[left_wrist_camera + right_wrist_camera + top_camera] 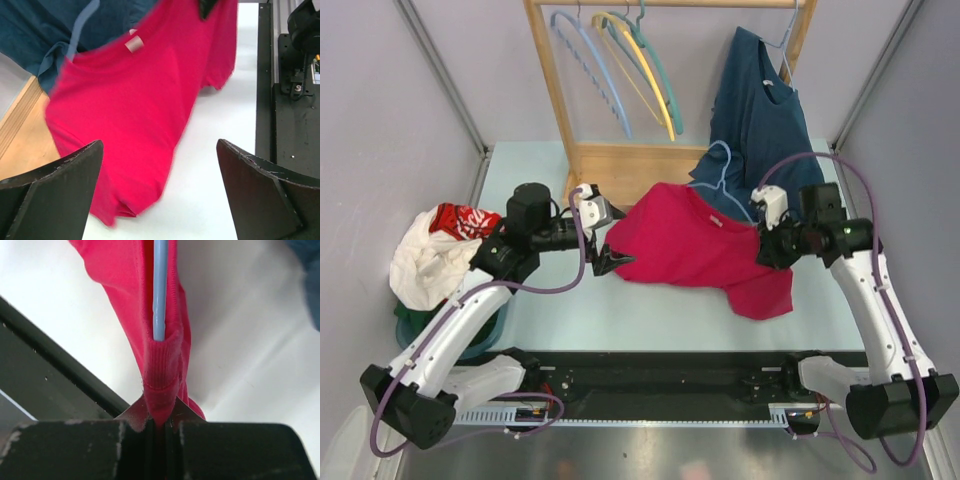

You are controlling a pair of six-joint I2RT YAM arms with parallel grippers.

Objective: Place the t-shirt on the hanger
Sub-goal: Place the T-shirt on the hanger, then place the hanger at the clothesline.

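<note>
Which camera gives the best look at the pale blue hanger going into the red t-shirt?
Top external: the hanger shows its hook and sloping arms, partly inside the t-shirt. Right wrist shows only one thin bar entering red fabric that the right gripper pinches. Left wrist catches just a blurred pale strip.

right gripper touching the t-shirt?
Touching. The right wrist view shows the right gripper shut on a fold of the t-shirt, with red fabric pinched between its fingers and the hanger wire running into that fold.
</note>
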